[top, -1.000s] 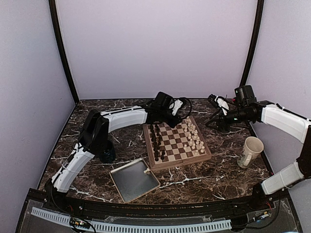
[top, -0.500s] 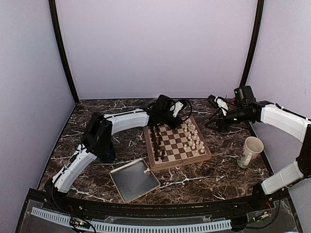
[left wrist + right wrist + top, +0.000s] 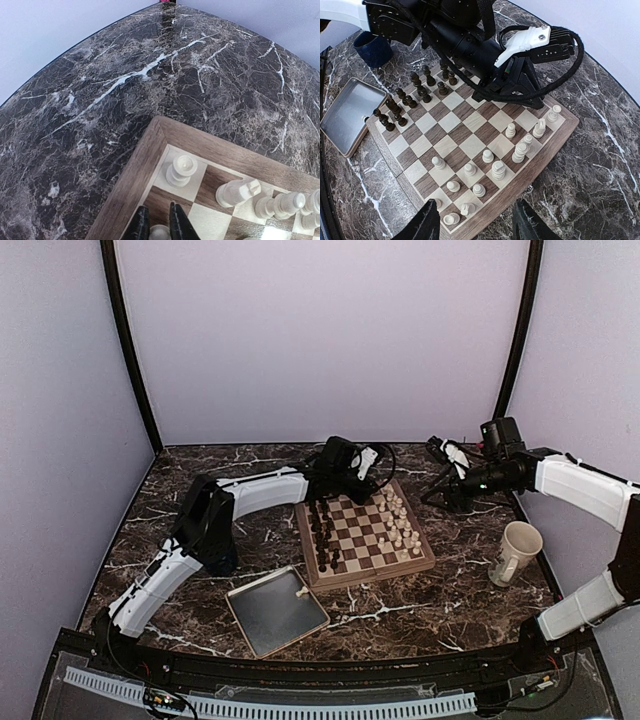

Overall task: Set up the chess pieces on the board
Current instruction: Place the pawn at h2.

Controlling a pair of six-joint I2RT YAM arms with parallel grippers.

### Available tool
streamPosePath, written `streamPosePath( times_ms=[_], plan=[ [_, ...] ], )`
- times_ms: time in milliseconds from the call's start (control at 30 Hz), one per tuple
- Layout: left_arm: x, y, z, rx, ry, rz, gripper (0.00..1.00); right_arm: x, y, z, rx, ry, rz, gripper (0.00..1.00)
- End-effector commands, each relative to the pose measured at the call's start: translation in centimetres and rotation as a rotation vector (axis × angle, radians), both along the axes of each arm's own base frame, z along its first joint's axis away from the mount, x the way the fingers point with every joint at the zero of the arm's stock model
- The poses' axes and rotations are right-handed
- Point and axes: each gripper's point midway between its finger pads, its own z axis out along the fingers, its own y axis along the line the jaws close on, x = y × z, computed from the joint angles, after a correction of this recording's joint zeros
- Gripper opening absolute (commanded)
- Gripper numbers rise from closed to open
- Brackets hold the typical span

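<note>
The board [image 3: 366, 571] lies mid-table with cream chess pieces [image 3: 400, 525] along its right side and dark pieces [image 3: 322, 530] along its left. My left gripper [image 3: 376, 484] is at the board's far right corner. In the left wrist view its fingers [image 3: 159, 226] are shut on a cream piece [image 3: 160, 233], low over a dark square beside the corner rook [image 3: 181, 170]. My right gripper [image 3: 477, 225] is open and empty, held high over the board's right edge [image 3: 535, 175]. One cream piece [image 3: 302, 592] lies in the tray.
A grey metal tray [image 3: 270, 620] sits in front of the board on the left. A cream cup [image 3: 515, 552] stands at the right. A dark blue cup [image 3: 222, 558] stands by the left arm. Walls close the table on three sides.
The left arm has shifted slightly right, with its gripper staying at the board's far corner. The right arm has barely moved.
</note>
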Motion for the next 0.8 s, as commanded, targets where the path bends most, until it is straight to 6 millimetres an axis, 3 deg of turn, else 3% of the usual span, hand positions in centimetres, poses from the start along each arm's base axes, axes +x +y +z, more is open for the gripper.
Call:
streamPosePath(
  times_ms=[0, 767],
  plan=[
    [0.92, -0.38, 1.99, -0.058, -0.034, 0.005, 0.16, -0.16, 0.13, -0.59, 0.009, 0.012, 0.016, 0.5],
    [0.84, -1.23, 2.34, -0.145, 0.005, -0.014, 0.15, -0.14, 0.16, -1.36, 0.001, 0.037, 0.023, 0.5]
  ],
)
